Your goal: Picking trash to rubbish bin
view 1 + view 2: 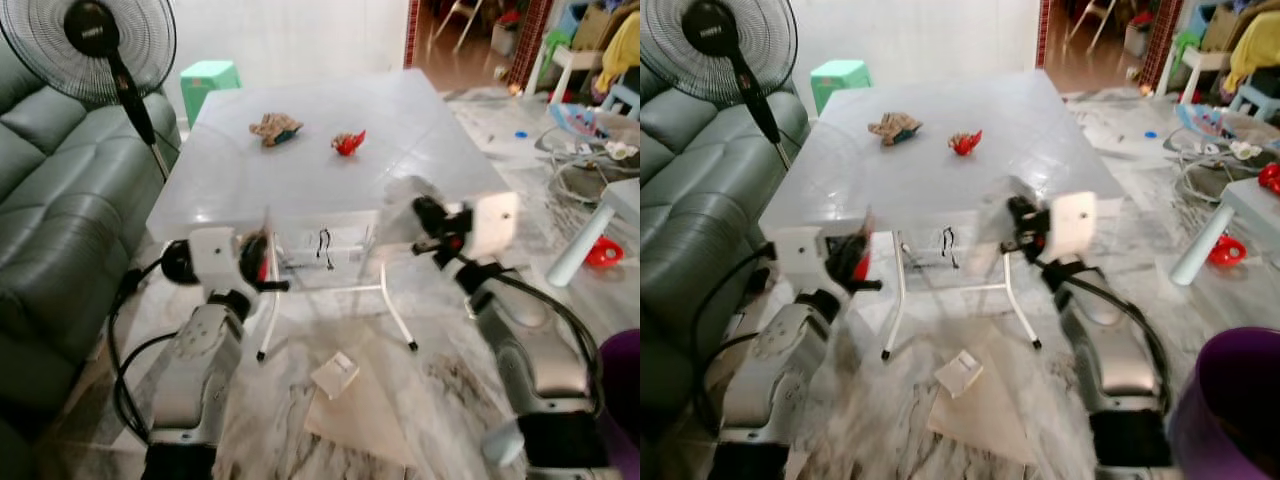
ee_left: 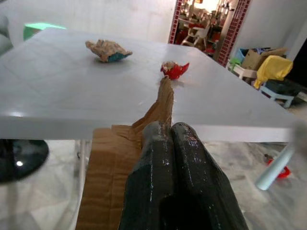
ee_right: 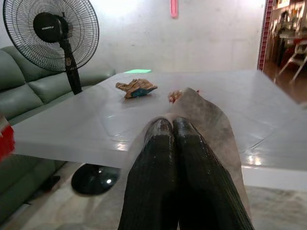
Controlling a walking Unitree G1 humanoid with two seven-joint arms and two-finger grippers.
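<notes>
Nearest me, a purple bin (image 1: 1230,400) sits at the robot's right side on the floor; I can't see into it. A flat cardboard sheet (image 1: 365,410) and a small white scrap (image 1: 335,372) lie on the marble floor between the arms, in front of the table legs.

Left gripper (image 2: 168,132): fingers pressed together, pinching a strip of brown cardboard (image 2: 156,110), held above the near table edge. Right gripper (image 3: 171,125): fingers also together, clamped on a grey-brown sheet of paper (image 3: 211,120), near the same edge. From the head both are blurred, so I read the grip from the wrists alone.

On the white table (image 1: 300,170), well apart from both grippers: a crumpled brown-and-teal wrapper (image 1: 275,128) and, just to its right, a crumpled red wrapper (image 1: 348,143).

Head views add a green sofa (image 1: 50,230) and a black standing fan (image 1: 95,45) on the left, with a green stool (image 1: 208,78) behind the table and cluttered cables at right. The left wrist shows a doorway beyond with a yellow cloth (image 2: 274,68).
</notes>
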